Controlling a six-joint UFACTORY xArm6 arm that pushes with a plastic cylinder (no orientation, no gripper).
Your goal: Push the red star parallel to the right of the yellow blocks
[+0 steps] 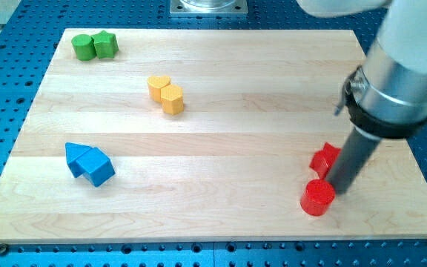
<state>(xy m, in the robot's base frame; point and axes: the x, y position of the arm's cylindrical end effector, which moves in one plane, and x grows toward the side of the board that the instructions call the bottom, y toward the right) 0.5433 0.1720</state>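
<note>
The red star (324, 159) lies at the view's lower right, partly hidden by my rod. My tip (339, 190) sits just right of and below the star, touching it, and right next to the red cylinder (317, 198). The two yellow blocks (166, 94), a heart and a hexagon, touch each other at the upper middle-left of the wooden board (221, 133), far to the left of the star.
A green cylinder (83, 47) and a green star (105, 44) sit at the top left corner. Two blue blocks (89, 163) lie at the lower left. The arm's body (402, 81) covers the board's right edge.
</note>
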